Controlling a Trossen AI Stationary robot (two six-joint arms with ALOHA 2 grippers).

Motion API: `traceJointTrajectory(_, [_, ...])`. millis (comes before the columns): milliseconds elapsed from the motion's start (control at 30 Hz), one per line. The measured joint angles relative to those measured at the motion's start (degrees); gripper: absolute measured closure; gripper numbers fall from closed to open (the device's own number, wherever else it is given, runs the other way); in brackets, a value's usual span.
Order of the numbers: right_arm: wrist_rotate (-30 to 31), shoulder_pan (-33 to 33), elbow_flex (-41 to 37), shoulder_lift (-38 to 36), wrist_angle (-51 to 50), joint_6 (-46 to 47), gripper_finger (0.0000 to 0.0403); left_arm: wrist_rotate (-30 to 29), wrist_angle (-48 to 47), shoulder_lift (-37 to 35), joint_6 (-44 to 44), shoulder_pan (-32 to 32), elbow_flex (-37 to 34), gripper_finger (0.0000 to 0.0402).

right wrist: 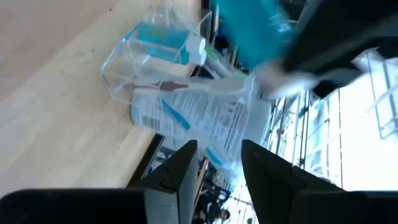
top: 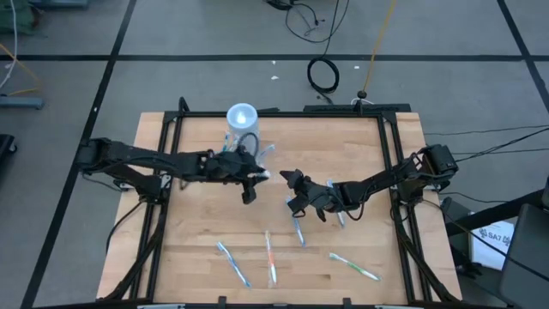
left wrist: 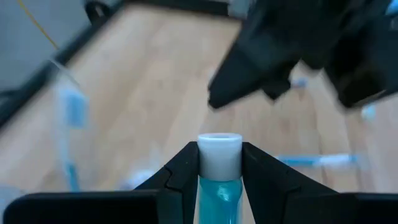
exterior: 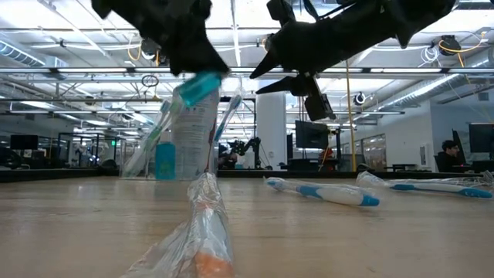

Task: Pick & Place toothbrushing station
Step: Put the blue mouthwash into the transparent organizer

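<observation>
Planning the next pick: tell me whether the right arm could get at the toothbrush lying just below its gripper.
Probably yes. The right gripper is empty with its jaws apart, and the blue toothbrush lies alone on bare wood nearby. The left gripper, holding a teal tube, is off to the side.

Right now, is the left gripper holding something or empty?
Holding: the left gripper is shut on a teal tube with a white cap, which sits clamped between its fingers in the left wrist view.

The right gripper (right wrist: 217, 158) shows its two dark fingers (right wrist: 177, 168) apart with nothing between them. Past them, on the wooden table (right wrist: 56, 106), stands the toothbrushing station (right wrist: 186, 106), its clear tray part holding a teal tube (right wrist: 168, 43) with a white cap. A blurred teal object (right wrist: 255, 31) sits near a dark arm (right wrist: 348, 43).
</observation>
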Motion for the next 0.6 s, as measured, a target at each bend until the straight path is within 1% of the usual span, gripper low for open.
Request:
traceJointTrajectory(100, [1.0,0.0,0.0,0.0,-0.1,1.9,0.0286,-2.5,-3.8,-4.5,1.3,-0.1,0.1,0.0293])
traceJointTrajectory(233, [1.0,0.0,0.0,0.0,-0.2,2.8,0.0286,-8.4,-6.3,-10.1,3.3,-0.1,-0.5,0.0293])
traceJointTrajectory(333, [1.4,0.0,0.0,0.0,-0.2,3.8,0.0286,-14.5,-4.4,-14.3,4.7,-0.2,-2.6,0.0293])
traceJointTrajectory(400, [1.4,0.0,0.0,0.0,-0.2,4.9,0.0286,-18.3,-3.2,-16.5,4.2,-0.1,-5.3,0.0293])
traceJointTrajectory(500, [1.4,0.0,0.0,0.0,-0.2,5.4,0.0287,-22.3,4.3,-18.2,3.1,0.0,-11.9,0.0293])
traceJointTrajectory(533, [1.4,0.0,0.0,0.0,-0.2,5.5,0.0286,-23.6,8.8,-18.2,3.0,0.0,-14.6,0.0293])
traceJointTrajectory(600, [1.3,0.0,0.0,0.0,0.0,6.6,0.0287,-24.5,20.7,-18.0,3.3,0.0,-20.5,0.0293])
